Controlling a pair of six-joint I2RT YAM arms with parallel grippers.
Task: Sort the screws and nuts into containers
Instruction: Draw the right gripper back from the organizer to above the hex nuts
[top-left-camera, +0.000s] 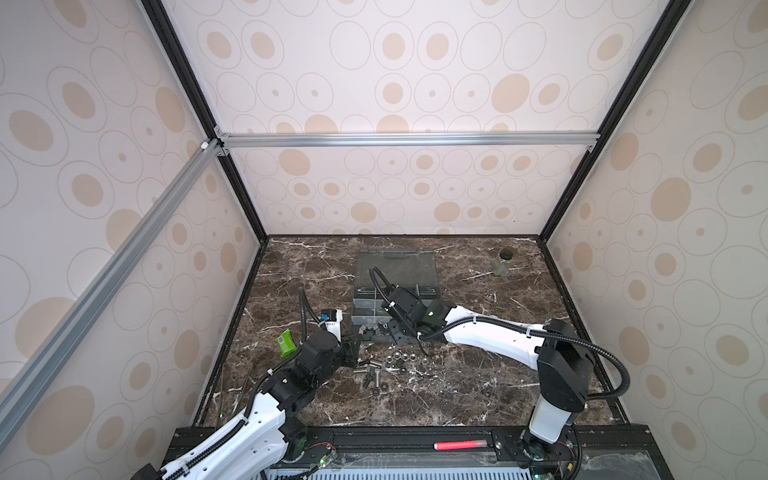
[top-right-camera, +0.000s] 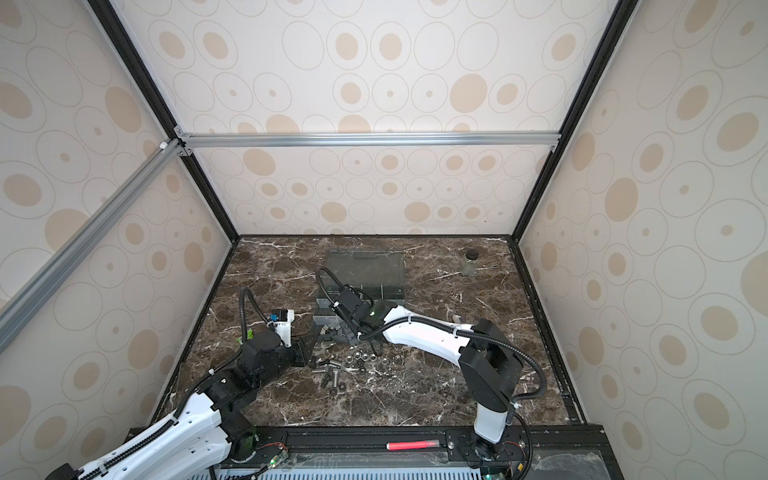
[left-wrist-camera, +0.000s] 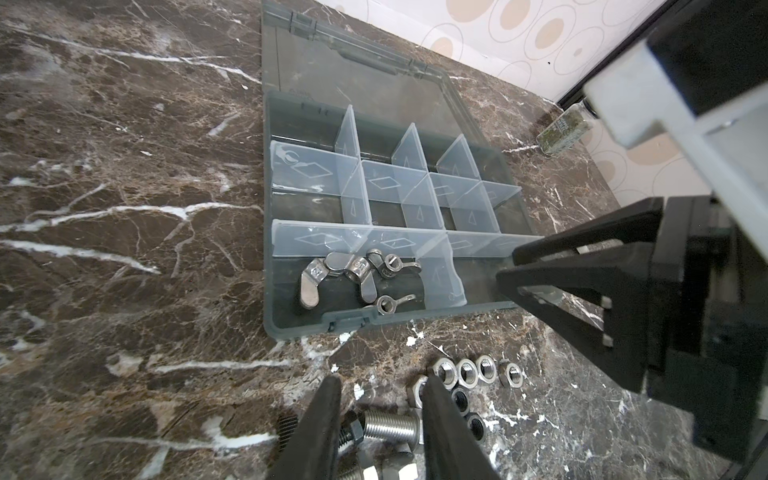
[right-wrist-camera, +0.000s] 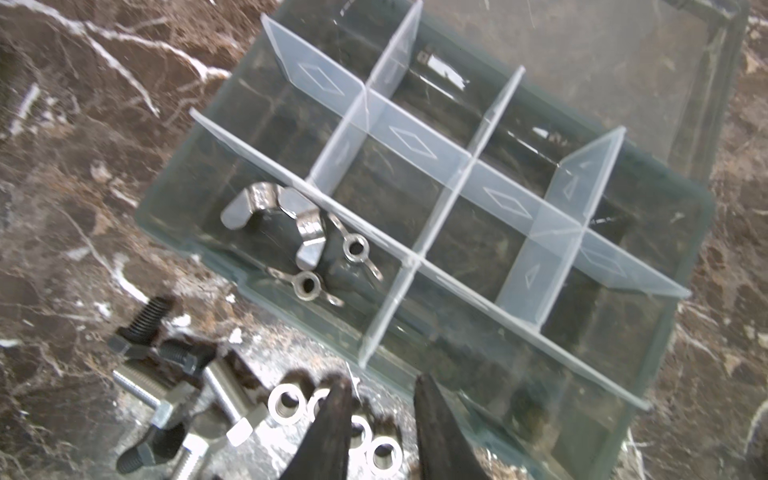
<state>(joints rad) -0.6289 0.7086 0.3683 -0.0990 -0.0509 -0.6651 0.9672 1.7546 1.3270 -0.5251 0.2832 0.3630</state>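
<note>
Marble table (top-left-camera: 478, 386): grey organizer box (left-wrist-camera: 267, 216) at centre, lid laid open on far side. Right arm (top-left-camera: 490, 336) stretched low from near right toward centre, wrist over box's near edge; right gripper (right-wrist-camera: 382, 380) with fingers slightly apart, nothing between. Left arm (top-left-camera: 257, 419) reaching in from near left; left gripper (left-wrist-camera: 382, 382) low over screws (left-wrist-camera: 390, 428), fingers parted, empty. Loose hex nuts (left-wrist-camera: 469, 370) on table just near of box. Four wing nuts (left-wrist-camera: 353, 274) in box's near-left compartment.

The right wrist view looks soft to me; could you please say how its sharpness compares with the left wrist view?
Right wrist view: soft throughout, hex nuts washed out white; left wrist view: sharp, wing nuts showing crisp edges.
</note>
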